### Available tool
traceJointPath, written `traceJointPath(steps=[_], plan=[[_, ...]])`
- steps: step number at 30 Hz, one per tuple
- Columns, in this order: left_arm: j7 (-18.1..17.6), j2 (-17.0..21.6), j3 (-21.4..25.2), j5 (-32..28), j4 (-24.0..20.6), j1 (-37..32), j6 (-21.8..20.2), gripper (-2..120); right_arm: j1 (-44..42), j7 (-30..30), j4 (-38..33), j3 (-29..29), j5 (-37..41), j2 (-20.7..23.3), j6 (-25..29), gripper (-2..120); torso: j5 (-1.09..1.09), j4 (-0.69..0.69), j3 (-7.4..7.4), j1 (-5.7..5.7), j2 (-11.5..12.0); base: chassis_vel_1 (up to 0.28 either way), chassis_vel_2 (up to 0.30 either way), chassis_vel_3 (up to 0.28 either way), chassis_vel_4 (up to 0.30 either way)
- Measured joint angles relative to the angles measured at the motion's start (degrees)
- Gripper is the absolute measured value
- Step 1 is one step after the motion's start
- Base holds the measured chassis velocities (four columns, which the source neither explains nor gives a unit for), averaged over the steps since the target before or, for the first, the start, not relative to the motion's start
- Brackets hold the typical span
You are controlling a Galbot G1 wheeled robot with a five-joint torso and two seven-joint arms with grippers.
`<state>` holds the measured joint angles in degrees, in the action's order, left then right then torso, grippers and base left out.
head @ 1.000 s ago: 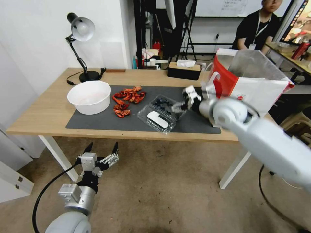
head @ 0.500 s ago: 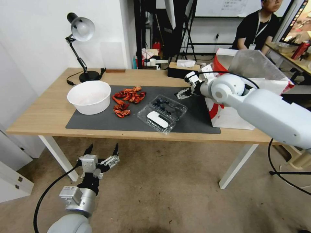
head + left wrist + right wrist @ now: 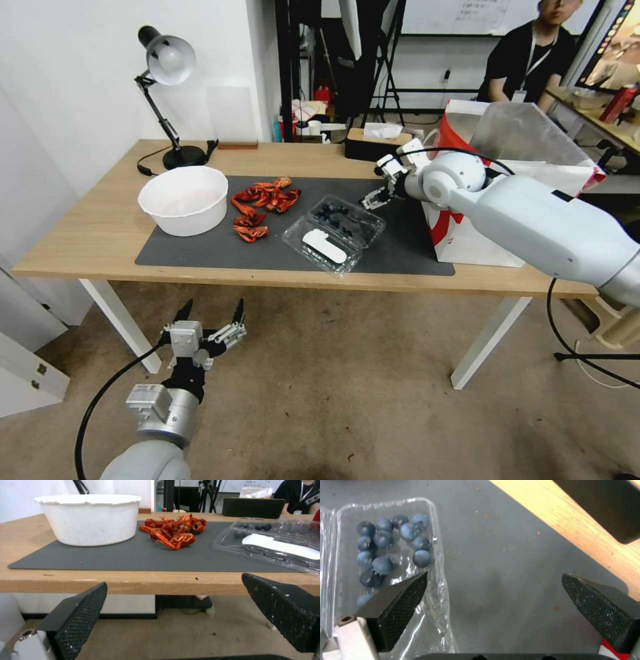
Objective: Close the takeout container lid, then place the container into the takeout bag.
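The takeout container lies open on the dark mat, both clear halves flat. The berry half holds dark blue berries; the lid with its white sticker lies nearer the table's front edge. My right gripper hovers open above the mat at the berry half's far right corner, one finger over that half's rim, nothing held. The takeout bag stands open to the right, partly behind my right arm. My left gripper hangs open in front of the table's front edge, facing the container.
A white bowl and a pile of red crayfish sit on the mat's left part. A black tissue box and a desk lamp stand at the back. The bag stands close beside my right arm.
My right gripper has moved back toward the table's far side. The arm now lies in front of the bag. The left arm has barely moved.
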<state>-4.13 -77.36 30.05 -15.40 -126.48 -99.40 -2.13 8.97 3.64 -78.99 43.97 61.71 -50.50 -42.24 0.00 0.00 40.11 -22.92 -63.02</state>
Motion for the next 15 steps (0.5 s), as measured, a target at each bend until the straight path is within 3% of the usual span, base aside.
traceJointPath(steps=[15], plan=[[-0.1, -0.4, -0.6, 0.9, 0.7, -0.2, -0.1, 100, -2.7, 1.5, -0.2, 0.0, -2.9, 1.1, 0.1, 100, 0.01, -0.01, 0.0, 0.0, 0.0, 0.0, 0.0, 0.0, 0.0]])
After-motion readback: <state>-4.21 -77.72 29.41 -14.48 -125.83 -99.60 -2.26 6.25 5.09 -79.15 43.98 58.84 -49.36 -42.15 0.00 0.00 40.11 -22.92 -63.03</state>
